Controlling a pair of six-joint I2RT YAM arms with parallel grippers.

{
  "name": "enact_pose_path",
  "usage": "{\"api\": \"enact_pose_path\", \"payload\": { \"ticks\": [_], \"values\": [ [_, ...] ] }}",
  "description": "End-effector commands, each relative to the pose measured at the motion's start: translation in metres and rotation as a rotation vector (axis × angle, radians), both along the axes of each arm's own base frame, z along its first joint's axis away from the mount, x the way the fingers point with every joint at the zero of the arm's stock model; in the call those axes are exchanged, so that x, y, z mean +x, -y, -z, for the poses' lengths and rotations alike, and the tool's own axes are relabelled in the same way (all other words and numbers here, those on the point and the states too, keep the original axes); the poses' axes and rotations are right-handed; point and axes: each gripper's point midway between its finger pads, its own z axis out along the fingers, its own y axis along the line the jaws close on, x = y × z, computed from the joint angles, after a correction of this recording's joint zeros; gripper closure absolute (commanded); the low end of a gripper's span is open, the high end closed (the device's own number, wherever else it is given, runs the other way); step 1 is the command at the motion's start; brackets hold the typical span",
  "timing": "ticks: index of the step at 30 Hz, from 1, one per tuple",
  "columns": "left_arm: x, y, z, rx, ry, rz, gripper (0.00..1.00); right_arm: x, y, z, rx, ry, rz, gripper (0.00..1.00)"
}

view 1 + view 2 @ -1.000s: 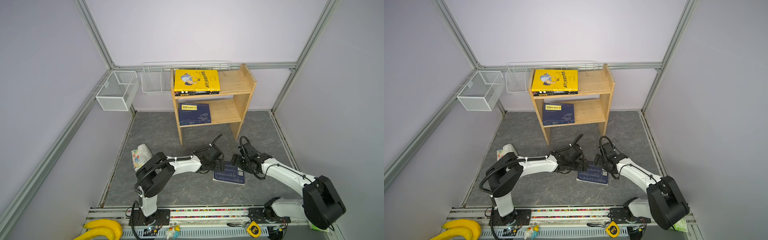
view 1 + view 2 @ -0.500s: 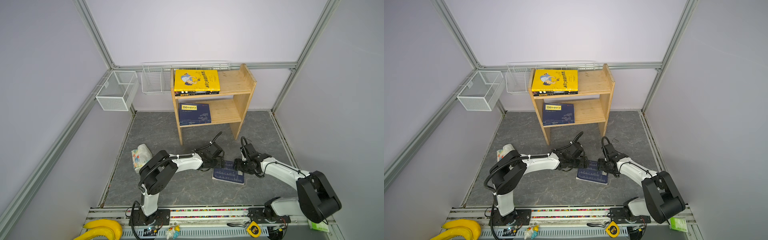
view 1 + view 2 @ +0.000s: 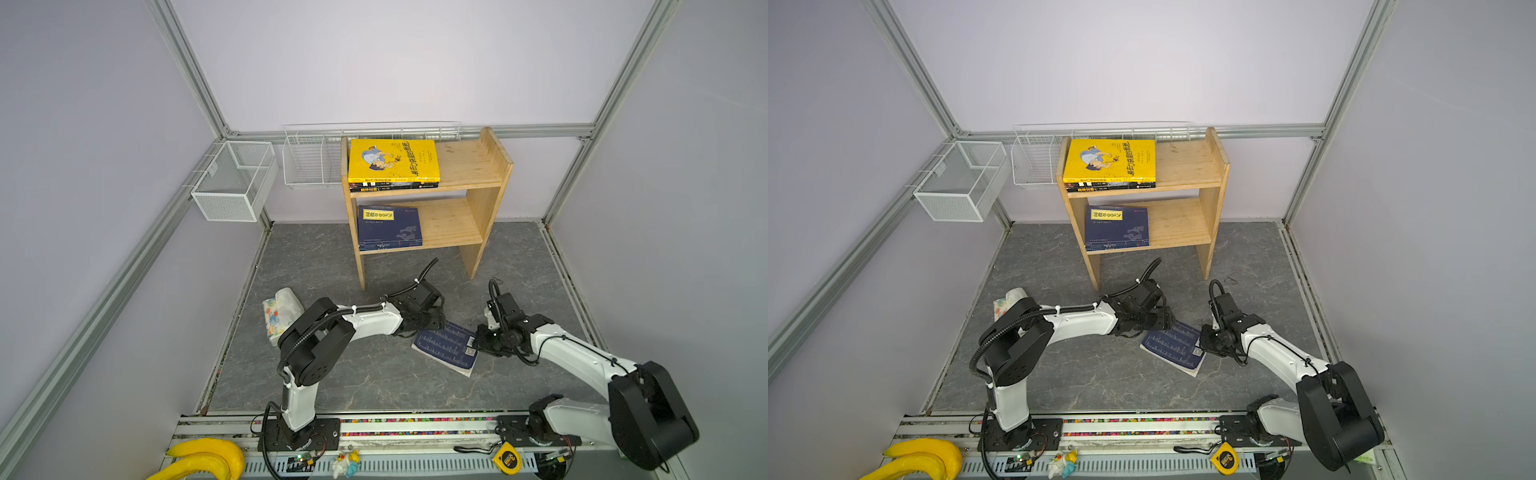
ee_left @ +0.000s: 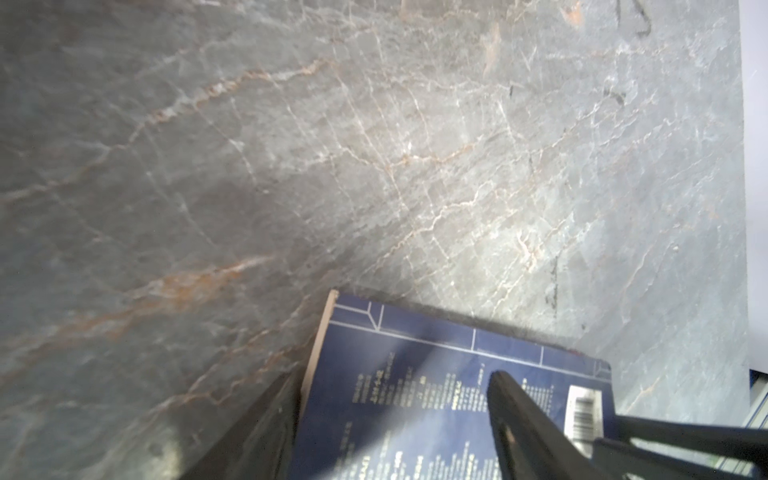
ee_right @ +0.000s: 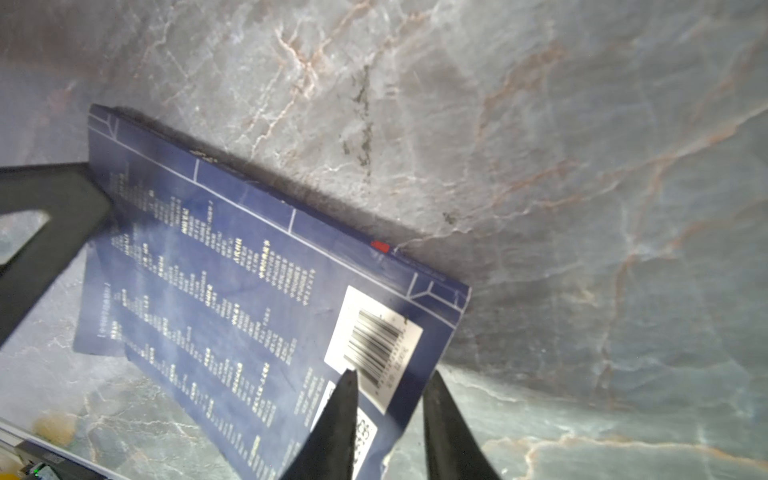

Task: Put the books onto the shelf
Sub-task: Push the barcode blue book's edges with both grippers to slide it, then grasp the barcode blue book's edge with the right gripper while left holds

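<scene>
The navy book (image 3: 444, 352) rests on the bench (image 3: 374, 388) between your two pincers. Your left pincer (image 4: 392, 376) gapes wide across one end; your right pincer (image 5: 390, 374) straddles the barcode corner, jaws nearly together; you cannot tell whether it grips.

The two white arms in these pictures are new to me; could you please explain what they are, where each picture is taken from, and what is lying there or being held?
They are two robot arms mounted at a grey table, each ending in a two-fingered gripper. Both top views look down from two separate overhead cameras. The other two pictures come from cameras on the wrists, looking along the fingers. A wooden shelf stands at the back, with a yellow book on its upper board and a shelved navy book below. A loose navy book lies back cover up between the arms. The left gripper is open at one edge. The right gripper straddles the barcode corner, but whether it clamps I cannot tell.
</scene>
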Motion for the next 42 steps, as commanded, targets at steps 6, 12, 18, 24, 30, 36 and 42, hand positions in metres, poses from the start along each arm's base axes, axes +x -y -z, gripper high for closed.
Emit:
{"api": "enact_pose_path", "payload": {
  "ticks": [6,12,18,24,30,36,42],
  "values": [
    [-0.037,-0.005,0.044,0.027,-0.174,0.042,0.29,0.016,-0.032,-0.02,0.196,0.052,0.044,0.79],
    [-0.036,-0.008,0.047,0.014,-0.182,0.03,0.29,0.01,-0.028,-0.003,0.253,-0.006,0.177,0.81],
    [-0.037,-0.008,0.049,0.007,-0.191,0.03,0.29,0.012,-0.018,-0.002,0.273,0.022,0.276,0.88],
    [-0.037,-0.009,0.049,-0.002,-0.196,0.027,0.29,0.003,-0.01,-0.003,0.225,-0.014,0.268,0.56],
    [-0.038,-0.012,0.049,-0.013,-0.207,0.014,0.29,-0.023,-0.013,0.004,0.196,-0.092,0.239,0.28],
    [-0.041,-0.014,0.05,-0.021,-0.216,0.008,0.29,-0.045,-0.019,0.016,0.205,-0.144,0.282,0.25],
    [-0.042,-0.015,0.051,-0.025,-0.219,0.007,0.29,-0.063,0.003,0.008,0.145,-0.126,0.324,0.21]
  ]
}}
